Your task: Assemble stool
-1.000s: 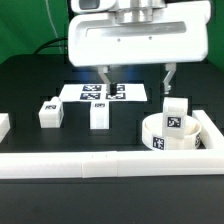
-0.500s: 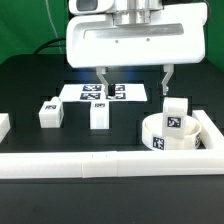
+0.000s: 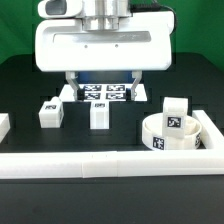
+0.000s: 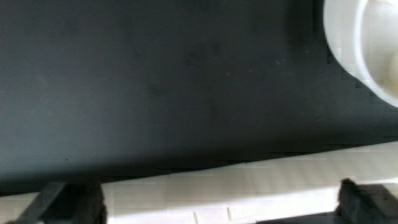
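tool (image 3: 105,88) spread wide and empty, marker board (image 3: 110,97) partly hidden behind it, one leg (image 3: 175,107) base-hidden behind seat (image 3: 168,136)

The gripper (image 3: 104,89) has shifted toward the exterior view's left and now hangs over the front border rail.

Desk (image 3: 60,140) black. Seat (image 3: 178,138) white, black-and-white square tag on side. Legs (image 3: 50,113) (image 3: 99,115) (image 3: 175,106) white, same tags. Marker board (image 3: 105,93) white, black tag squares. Border rail (image 3: 100,163) white. Backdrop (image 3: 15,30) green.
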